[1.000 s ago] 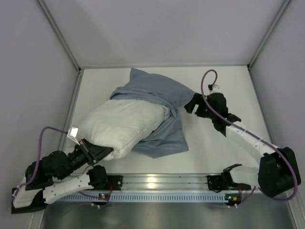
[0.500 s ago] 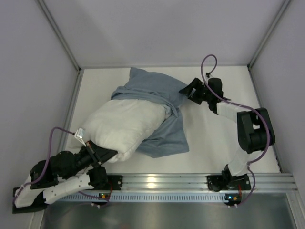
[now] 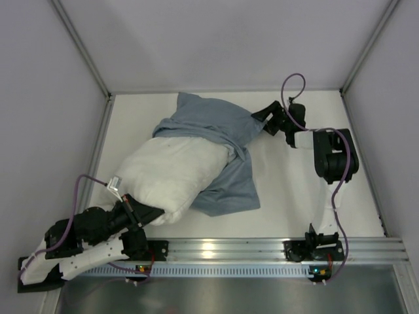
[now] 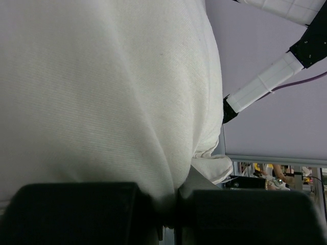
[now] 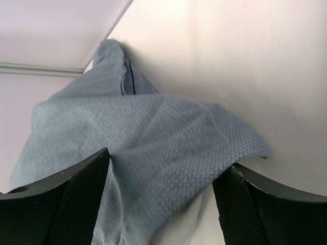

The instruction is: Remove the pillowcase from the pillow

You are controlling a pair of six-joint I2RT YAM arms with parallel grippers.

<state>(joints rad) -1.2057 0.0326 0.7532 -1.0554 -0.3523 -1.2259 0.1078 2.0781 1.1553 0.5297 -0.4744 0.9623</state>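
Observation:
The white pillow (image 3: 171, 175) lies left of centre, its far end still inside the blue-grey pillowcase (image 3: 213, 126), which also spreads flat along its right side. My left gripper (image 3: 149, 213) is shut on the pillow's near corner; in the left wrist view the pillow (image 4: 102, 92) fills the frame and a fold of it is pinched in the left gripper (image 4: 171, 199). My right gripper (image 3: 265, 119) is open at the pillowcase's far right corner. In the right wrist view that corner of the pillowcase (image 5: 153, 138) lies between the spread fingers of the right gripper (image 5: 162, 204).
A metal rail (image 3: 216, 248) runs along the near edge. Grey enclosure walls close in the white table (image 3: 294, 196) on three sides. The right arm's elbow (image 3: 334, 154) stands folded at the right, with a purple cable (image 3: 291, 82) looping above it.
The right arm has folded up and carried its gripper farther back onto the pillowcase's right corner, jaws narrowing slightly. The left gripper, still holding the pillow, has shifted a little nearer.

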